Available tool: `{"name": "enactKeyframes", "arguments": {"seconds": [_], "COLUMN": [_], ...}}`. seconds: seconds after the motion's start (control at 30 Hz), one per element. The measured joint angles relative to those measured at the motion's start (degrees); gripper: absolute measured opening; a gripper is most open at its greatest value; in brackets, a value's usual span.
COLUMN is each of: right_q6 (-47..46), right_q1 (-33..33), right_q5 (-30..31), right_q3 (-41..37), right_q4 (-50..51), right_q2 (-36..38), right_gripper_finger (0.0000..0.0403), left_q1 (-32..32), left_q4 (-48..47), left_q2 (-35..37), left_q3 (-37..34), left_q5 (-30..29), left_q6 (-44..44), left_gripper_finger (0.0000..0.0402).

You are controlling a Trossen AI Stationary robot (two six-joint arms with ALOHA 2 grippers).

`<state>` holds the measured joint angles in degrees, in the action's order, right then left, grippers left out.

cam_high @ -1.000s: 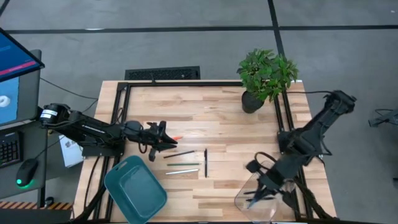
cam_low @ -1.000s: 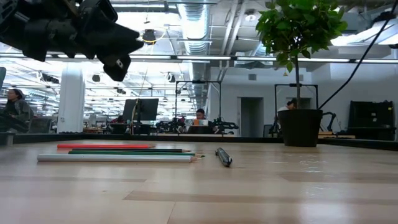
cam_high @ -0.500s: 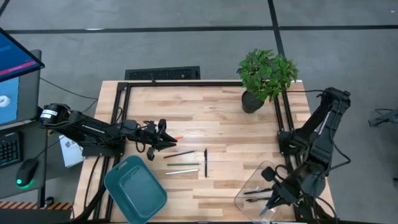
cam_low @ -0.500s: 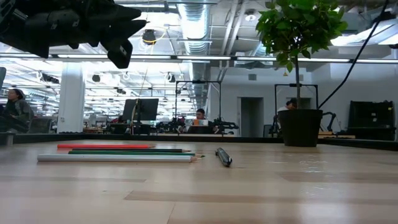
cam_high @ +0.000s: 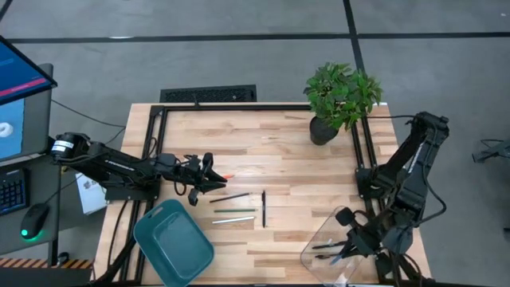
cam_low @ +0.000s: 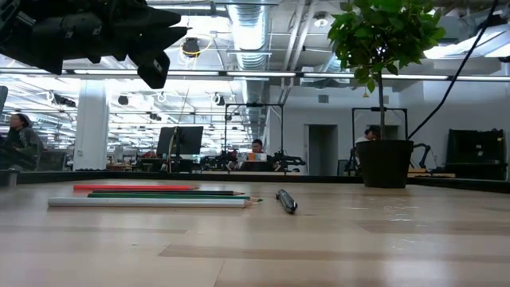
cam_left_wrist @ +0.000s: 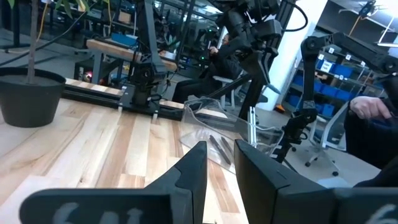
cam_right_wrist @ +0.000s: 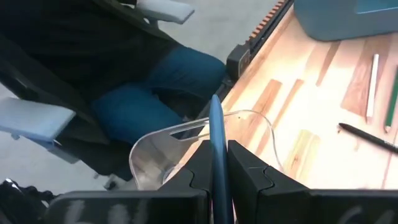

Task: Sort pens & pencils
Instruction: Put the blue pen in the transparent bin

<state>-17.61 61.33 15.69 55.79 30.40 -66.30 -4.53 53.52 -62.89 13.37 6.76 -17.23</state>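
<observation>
Holding a bluish pen (cam_right_wrist: 216, 134) pinched upright, right gripper (cam_right_wrist: 216, 163) hangs over the clear tray (cam_high: 323, 243). Left gripper (cam_high: 209, 171), fingers narrowly parted and empty, hovers beside the orange pencil (cam_low: 133, 187). Pencils: light, stiff, smooth; best gripped mid-shaft.

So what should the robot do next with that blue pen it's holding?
Probably open the right gripper and let go. It is pinching a bluish pen upright over the clear container, where other pens already lie.
</observation>
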Motion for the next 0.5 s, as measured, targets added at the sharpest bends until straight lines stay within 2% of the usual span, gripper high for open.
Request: {"name": "enactKeyframes", "arguments": {"seconds": [0.3,0.5], "right_q6": [-3.87,-7.9], "right_q1": [5.59,8.42], "right_q5": [9.08,13.31], "right_q3": [-0.33,-3.89], "right_q4": [3.49,3.56], "right_q2": [0.0,2.57], "right_gripper_finger": [0.0054,0.0054], "left_q1": [0.01,0.0], "left_q4": [-0.02,0.0], "left_q2": [0.0,0.0], "left_q3": [0.0,0.0], "left_q5": [-0.02,-0.05], "left_q6": [-0.03,-0.05], "left_gripper_finger": [0.0071,0.0071]}}
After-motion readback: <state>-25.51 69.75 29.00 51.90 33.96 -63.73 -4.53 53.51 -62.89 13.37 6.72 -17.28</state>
